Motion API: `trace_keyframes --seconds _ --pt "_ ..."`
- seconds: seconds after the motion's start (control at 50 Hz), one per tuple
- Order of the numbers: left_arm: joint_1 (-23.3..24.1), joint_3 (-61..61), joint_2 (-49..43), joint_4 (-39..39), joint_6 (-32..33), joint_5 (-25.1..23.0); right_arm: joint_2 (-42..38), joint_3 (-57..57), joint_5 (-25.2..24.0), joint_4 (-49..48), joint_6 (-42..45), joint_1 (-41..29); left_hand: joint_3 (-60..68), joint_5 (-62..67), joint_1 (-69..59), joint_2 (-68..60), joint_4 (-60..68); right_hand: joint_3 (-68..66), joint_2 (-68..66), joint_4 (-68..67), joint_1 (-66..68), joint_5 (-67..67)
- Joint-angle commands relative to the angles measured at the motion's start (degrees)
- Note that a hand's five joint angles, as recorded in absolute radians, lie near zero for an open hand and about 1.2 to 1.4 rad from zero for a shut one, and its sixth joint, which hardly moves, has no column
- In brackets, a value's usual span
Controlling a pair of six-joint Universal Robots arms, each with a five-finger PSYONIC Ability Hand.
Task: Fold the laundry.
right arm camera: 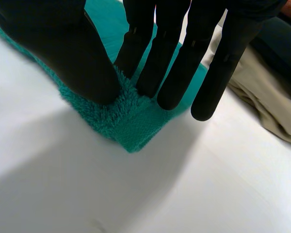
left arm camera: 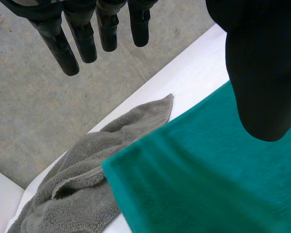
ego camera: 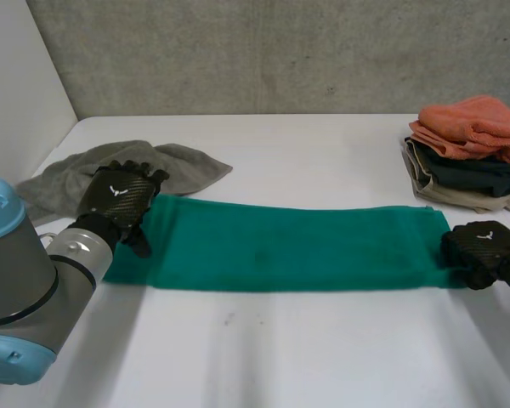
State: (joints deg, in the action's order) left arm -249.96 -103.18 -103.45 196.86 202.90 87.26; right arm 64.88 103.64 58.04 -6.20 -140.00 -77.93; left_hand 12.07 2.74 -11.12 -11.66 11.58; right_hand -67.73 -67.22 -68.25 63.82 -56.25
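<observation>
Worktop (ego camera: 323, 340): white, under both hands.
Green towel (ego camera: 289, 246): lies flat and long between my left hand (ego camera: 119, 200) and right hand (ego camera: 484, 251). Soft, light, limp terry that I judge will sag, so it is best taken by its end corners.
Grey towel (ego camera: 178, 166): crumpled beyond my left hand.
Folded stack (ego camera: 472, 153): beyond my right hand.
Left hand: fingers straight, empty, over one end corner.
Right hand: thumb and fingers pinch the other end's corner.

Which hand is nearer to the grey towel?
Left. The left hand is at the green towel's end beside the grey towel; the right hand is at its other end, near the folded pile.
</observation>
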Motion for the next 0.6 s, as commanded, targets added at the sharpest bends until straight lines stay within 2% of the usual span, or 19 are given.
trace_keyframes --seconds 0.02,0.14,0.2,0.28,0.32,0.34,0.38,0.4,0.5,0.54,0.56,0.6 --pt "0.0 0.17 0.09 0.01 0.04 0.01 2.0 0.42 5.24 -4.43 0.34 0.5 -2.07 -2.74 1.12 1.66 -1.58 -12.27 -12.78 -11.75 16.18 -13.75" --pt "0.0 0.17 0.97 0.01 0.04 0.1 5.43 -0.54 7.61 -3.9 6.13 3.21 -2.07 -2.74 1.12 1.66 -1.58 -12.27 -12.78 -11.75 16.18 -13.75" --pt "0.0 0.0 1.67 -0.16 -0.04 0.19 6.92 -1.07 11.12 -3.9 11.93 5.77 -2.07 -2.74 1.12 1.66 -1.58 -12.27 -12.78 -11.75 16.18 -13.75" --pt "0.0 -0.79 2.72 -0.16 -0.04 0.1 8.59 -1.69 13.24 -3.9 15.28 3.76 -2.07 -2.74 1.12 1.66 -1.58 -12.27 -12.78 -11.75 16.18 -13.75" --pt "-0.09 -0.88 3.34 -0.16 0.04 0.1 9.82 -1.95 13.07 -4.08 15.28 -0.27 -2.07 -2.74 1.12 1.66 -1.58 -12.27 -12.78 -11.75 16.18 -13.75" --pt "-0.26 -0.97 3.86 -0.16 -0.04 0.1 10.96 -2.56 12.81 -4.78 15.28 -6.04 -2.07 -2.74 1.12 1.66 -1.58 -12.27 -12.78 -11.75 16.18 -13.75" --pt "-0.44 -0.97 4.48 -0.16 -0.04 0.27 11.49 -3.27 12.37 -5.57 15.19 -11.6 -2.07 -2.74 1.12 1.66 -1.58 -12.27 -12.78 -11.75 16.18 -13.75" --pt "-0.52 -0.97 4.83 -0.16 -0.04 0.36 11.67 -3.96 12.02 -7.14 15.19 -16.76 -2.07 -2.74 1.12 1.66 -1.58 -12.27 -12.78 -11.75 16.18 -13.75" --pt "-1.84 -1.06 7.91 -0.16 -0.04 0.63 11.15 -6.16 10.7 -13.74 15.37 -31.03 -2.07 -2.74 1.12 1.66 -1.58 -12.27 -12.78 -11.75 16.18 -13.75" --pt "-2.19 -1.06 8.61 -0.25 -0.04 0.71 9.31 -7.66 10.08 -15.93 15.54 -35.69 -2.07 -2.74 1.12 1.66 -1.58 -12.27 -12.78 -11.75 16.18 -13.75" --pt "-2.46 -1.14 8.96 -0.42 -0.04 0.8 5.91 -9.49 9.21 -17.77 15.54 -40.32 -2.07 -2.74 1.12 1.66 -1.58 -12.27 -12.78 -11.75 16.18 -13.75" --pt "-3.33 -1.67 10.11 -0.6 -0.04 0.89 2.11 -11.87 8.5 -18.49 15.63 -44.74 -2.07 -2.74 1.12 1.66 -1.58 -12.27 -12.78 -11.75 16.18 -13.75"
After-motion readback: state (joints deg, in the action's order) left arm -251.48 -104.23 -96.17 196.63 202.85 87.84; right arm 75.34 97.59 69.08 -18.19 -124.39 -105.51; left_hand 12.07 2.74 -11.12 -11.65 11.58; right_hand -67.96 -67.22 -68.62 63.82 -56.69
